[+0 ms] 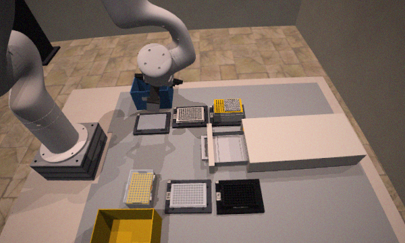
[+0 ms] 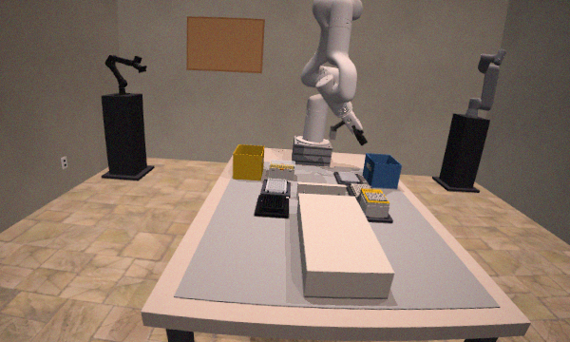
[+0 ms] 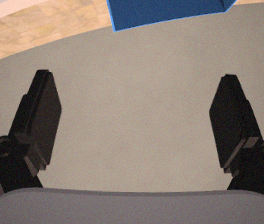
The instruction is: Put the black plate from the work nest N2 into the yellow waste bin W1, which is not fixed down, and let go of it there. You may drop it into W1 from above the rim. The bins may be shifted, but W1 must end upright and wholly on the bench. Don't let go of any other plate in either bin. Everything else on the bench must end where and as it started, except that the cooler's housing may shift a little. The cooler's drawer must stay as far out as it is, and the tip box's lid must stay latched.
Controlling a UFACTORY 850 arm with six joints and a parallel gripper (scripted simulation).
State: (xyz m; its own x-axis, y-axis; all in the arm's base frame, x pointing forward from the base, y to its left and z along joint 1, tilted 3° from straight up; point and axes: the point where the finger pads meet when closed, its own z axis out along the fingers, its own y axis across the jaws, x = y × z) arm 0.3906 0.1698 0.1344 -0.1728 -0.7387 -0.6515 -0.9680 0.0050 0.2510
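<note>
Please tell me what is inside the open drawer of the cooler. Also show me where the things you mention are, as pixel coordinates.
In the open drawer (image 1: 227,163), only its pale bottom shows, with no plate on it. Whatever lies farther back is covered by the housing (image 1: 304,138) (image 2: 344,237).

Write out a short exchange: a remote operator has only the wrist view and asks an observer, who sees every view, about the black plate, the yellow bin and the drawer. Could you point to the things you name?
Operator: My wrist view shows open fingers, a wall and a bit of blue bin (image 1: 138,98) (image 2: 382,173) (image 3: 168,12). Where is the black plate?
Observer: The black plate (image 1: 239,194) (image 2: 273,202) sits in its nest, beside the nest with the white plate (image 1: 188,195) (image 2: 276,185).
Operator: And the yellow bin?
Observer: The yellow bin (image 1: 157,224) (image 2: 248,163) stands upright on the bench, across from the blue one.
Operator: Is the cooler's drawer out?
Observer: Yes, the drawer (image 1: 210,145) (image 2: 322,190) is pulled out of the housing (image 1: 300,138) (image 2: 344,233).
</note>
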